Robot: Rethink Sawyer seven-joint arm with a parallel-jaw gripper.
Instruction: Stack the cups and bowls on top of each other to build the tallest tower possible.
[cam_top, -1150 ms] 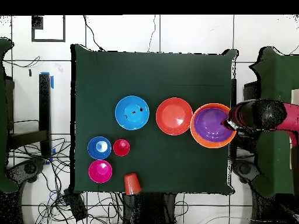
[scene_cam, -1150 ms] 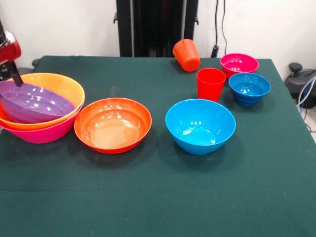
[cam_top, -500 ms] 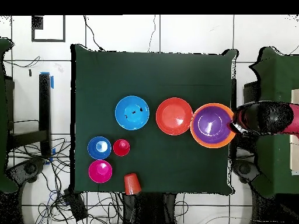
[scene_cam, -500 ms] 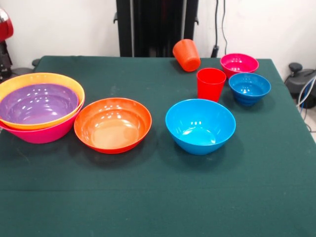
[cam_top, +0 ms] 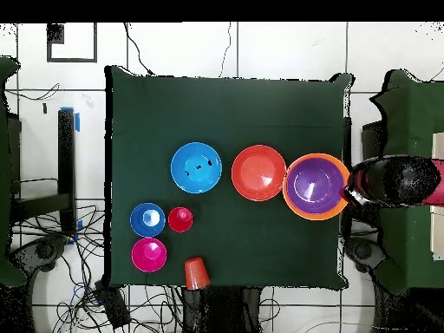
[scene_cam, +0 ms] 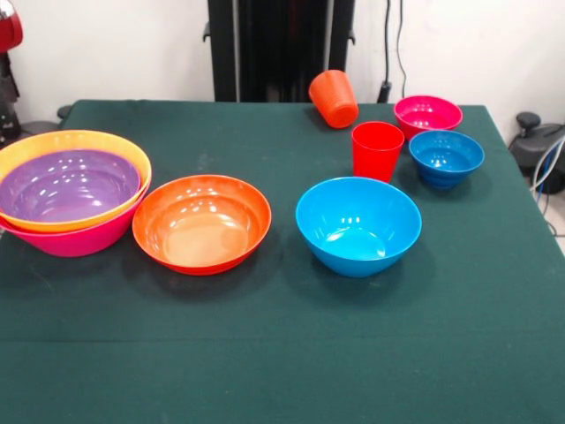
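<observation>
Green cloth covers the table [scene_cam: 291,353], where the tower [scene_cam: 71,190] of pink, yellow-orange and purple bowls sits at its edge, so a push from the gripper [cam_top: 351,189], whose fingers I cannot judge, could slide it off.

Bright, even light from above fills the front view, and white glare spots sit inside the purple bowl [scene_cam: 69,184], the red-orange bowl [scene_cam: 201,221] and the medium blue bowl [scene_cam: 357,224]. Soft, short shadows pool on the green bench [scene_cam: 282,353] just under each bowl's near side. Everything in the front view reads crisp, while the overhead view shows the bowls flatter and with less detail.
</observation>
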